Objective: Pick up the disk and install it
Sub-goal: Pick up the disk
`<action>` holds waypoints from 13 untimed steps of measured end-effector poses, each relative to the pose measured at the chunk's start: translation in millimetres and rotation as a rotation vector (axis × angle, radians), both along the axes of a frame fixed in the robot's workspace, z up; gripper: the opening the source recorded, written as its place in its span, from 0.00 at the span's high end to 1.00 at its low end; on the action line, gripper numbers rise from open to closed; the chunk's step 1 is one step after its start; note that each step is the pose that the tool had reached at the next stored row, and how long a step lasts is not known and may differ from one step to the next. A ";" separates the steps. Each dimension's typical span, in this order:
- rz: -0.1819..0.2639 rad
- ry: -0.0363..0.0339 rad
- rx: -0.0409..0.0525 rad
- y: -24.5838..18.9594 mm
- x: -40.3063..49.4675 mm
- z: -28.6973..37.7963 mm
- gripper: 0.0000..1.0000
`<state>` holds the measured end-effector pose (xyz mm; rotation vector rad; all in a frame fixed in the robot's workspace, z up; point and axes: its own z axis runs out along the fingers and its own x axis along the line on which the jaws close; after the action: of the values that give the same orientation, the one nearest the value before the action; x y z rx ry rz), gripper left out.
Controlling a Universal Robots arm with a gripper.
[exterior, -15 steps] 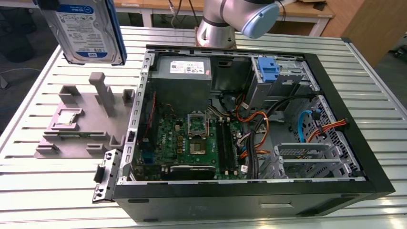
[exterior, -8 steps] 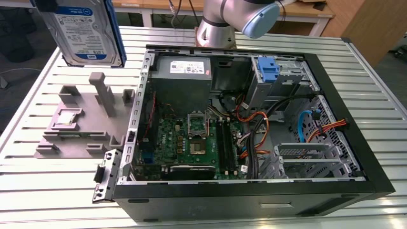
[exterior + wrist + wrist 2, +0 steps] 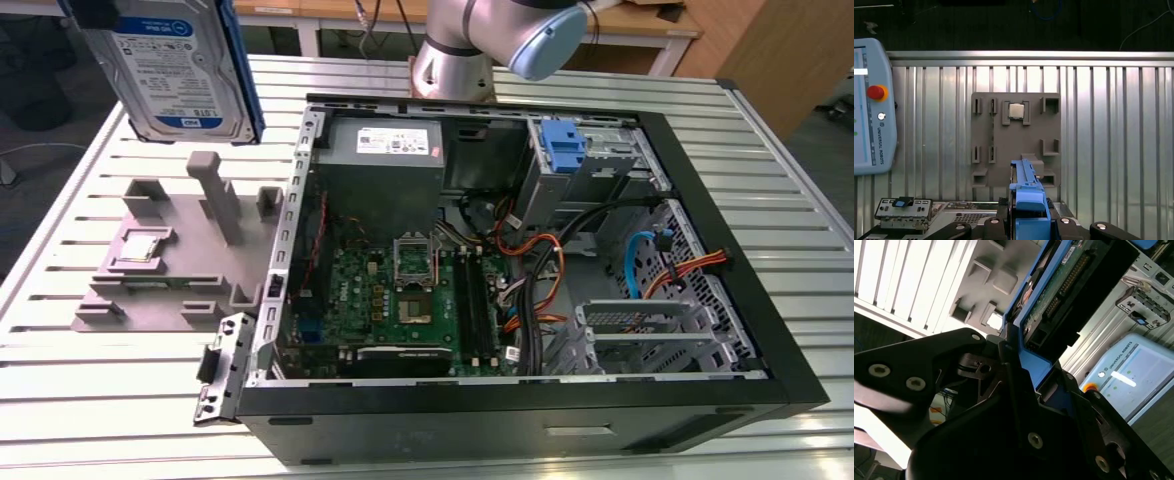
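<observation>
The disk, a silver hard drive with a white-and-blue label in a blue carrier, hangs upright in the air at the exterior view's upper left, above the grey fixture block. My gripper is shut on its blue carrier; the drive's green circuit side runs away from the black fingers. In the first wrist view the disk appears edge-on between the gripper's black jaws, over the block. The open computer case lies to the exterior view's right of the disk.
A grey drive cage with a blue ribbed tab sits at the case's far side, amid orange and black cables. The block carries a small square chip. A teach pendant lies on the slatted metal table.
</observation>
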<state>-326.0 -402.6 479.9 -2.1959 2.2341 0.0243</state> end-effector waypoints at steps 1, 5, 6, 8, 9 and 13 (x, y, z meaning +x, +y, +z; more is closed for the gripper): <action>0.000 0.0000 0.0000 -0.6 0.0 0.0 0.63; 0.000 0.0000 0.0000 -3.2 0.1 -0.1 0.63; 0.000 0.0000 0.0000 -3.8 0.1 -0.1 0.63; 0.000 -0.0001 0.0000 -4.8 0.1 -0.2 0.63; 0.000 0.0000 0.0000 -5.3 0.1 -0.2 0.63; 0.000 0.0000 0.0000 -7.4 0.1 -0.3 0.63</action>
<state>-325.9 -410.1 479.6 -2.1959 2.2341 0.0243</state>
